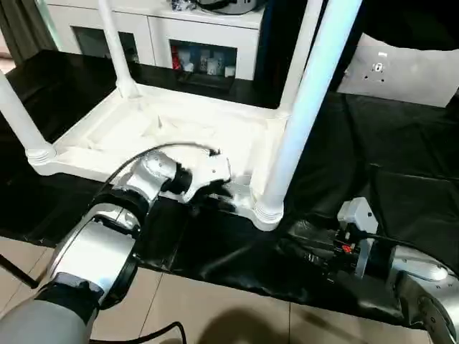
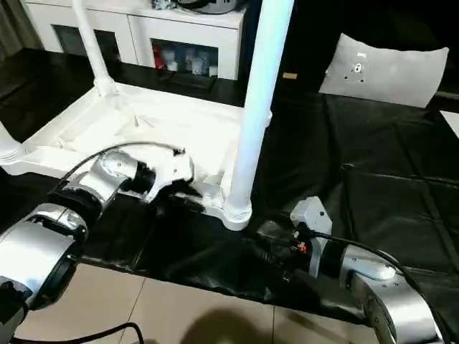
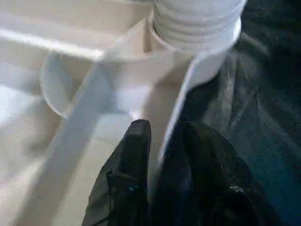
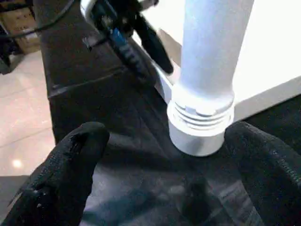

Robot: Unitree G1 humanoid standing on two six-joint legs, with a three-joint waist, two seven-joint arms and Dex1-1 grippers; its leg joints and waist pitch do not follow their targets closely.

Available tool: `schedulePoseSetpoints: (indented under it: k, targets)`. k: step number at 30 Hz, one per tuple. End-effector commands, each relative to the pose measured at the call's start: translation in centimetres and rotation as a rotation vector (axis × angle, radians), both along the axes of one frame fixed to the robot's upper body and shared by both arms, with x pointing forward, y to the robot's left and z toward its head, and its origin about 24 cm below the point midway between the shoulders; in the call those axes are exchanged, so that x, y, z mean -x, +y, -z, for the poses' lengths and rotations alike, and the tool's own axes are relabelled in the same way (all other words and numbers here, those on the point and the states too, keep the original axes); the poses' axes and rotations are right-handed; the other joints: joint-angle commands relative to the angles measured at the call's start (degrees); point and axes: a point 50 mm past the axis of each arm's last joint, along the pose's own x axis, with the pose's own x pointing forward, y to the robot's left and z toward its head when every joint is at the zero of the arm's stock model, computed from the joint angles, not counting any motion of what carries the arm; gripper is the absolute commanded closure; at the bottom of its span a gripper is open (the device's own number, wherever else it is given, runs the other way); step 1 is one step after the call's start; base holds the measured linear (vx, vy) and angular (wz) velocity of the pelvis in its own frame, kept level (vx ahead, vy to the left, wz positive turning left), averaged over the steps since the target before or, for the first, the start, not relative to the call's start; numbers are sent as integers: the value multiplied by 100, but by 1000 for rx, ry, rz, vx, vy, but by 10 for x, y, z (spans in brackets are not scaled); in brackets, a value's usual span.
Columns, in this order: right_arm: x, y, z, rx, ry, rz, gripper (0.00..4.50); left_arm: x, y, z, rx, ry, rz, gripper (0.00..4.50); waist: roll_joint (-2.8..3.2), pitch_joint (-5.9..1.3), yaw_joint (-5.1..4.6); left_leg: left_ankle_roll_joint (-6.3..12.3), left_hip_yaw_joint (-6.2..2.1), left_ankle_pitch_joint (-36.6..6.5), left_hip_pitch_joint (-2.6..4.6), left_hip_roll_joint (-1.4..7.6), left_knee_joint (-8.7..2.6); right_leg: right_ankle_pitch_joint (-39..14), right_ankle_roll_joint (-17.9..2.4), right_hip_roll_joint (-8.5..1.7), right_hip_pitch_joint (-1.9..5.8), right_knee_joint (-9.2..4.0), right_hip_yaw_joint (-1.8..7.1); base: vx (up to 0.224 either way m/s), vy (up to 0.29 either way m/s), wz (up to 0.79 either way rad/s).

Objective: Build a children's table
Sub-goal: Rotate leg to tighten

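The children's table lies upside down on a black cloth, its white ribbed underside [image 1: 107, 136] facing up. Its legs stand in the corner sockets: near right leg [image 1: 301, 122], far right [image 1: 301, 50], far left [image 1: 115, 43], near left [image 1: 18, 115]. My left gripper [image 1: 215, 197] is at the near rim, just left of the near right socket [image 3: 197, 28]. It is open and straddles the rim wall, one finger [image 3: 134, 155] inside and one outside. My right gripper [image 4: 171, 136] is wide open, above the cloth, a short way to the right of that same leg's base [image 4: 200, 127].
A white cabinet with shelves [image 1: 237, 29] stands behind the table. A flat white board [image 1: 409, 72] leans at the back right. The black cloth [image 1: 401, 165] ends near me at a tiled floor [image 1: 215, 308]. A black cable [image 1: 172, 147] loops over my left wrist.
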Motion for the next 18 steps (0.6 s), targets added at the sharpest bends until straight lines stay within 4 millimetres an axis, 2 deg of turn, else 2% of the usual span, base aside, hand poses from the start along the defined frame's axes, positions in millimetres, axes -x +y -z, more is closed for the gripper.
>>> schedulePoseSetpoints:
  k: [1,5,6,10,11,14,18]
  targets:
    - [1,-2,-2,9,0,5,0,1,2,2,-36,10,6,302,22,-376,-4,359,-189,-378,41,472,-434,150,-1547,-672,347,-343,365,0,0,0]
    - [2,-3,-2,12,3,5,0,2,4,8,-80,6,3,302,26,-378,-20,400,-190,-360,39,472,-432,261,-1563,-668,350,-334,360,0,0,0]
    - [2,-3,-3,12,2,6,0,2,4,8,-72,6,-11,322,14,-376,-24,404,-186,-376,31,460,-430,199,-1549,-669,359,-345,360,0,0,0]
    - [3,-3,-4,11,3,4,0,1,2,4,-22,51,-23,341,21,-373,-37,397,-190,-387,37,464,-435,82,-1547,-668,351,-351,355,0,0,0]
    - [2,-3,-4,12,3,3,0,2,3,4,-25,74,-16,362,22,-376,-42,394,-189,-372,38,464,-433,86,-1553,-670,352,-351,358,0,0,0]
    - [2,-4,-4,12,3,0,0,3,5,6,-38,131,-35,382,35,-379,-58,397,-188,-350,43,470,-434,191,-1600,-673,347,-334,359,0,0,0]
    - [0,-4,-5,19,-2,-4,0,7,13,11,-166,201,-13,401,28,-379,-100,486,-198,-242,17,460,-429,408,-1637,-678,367,-324,357,0,0,0]
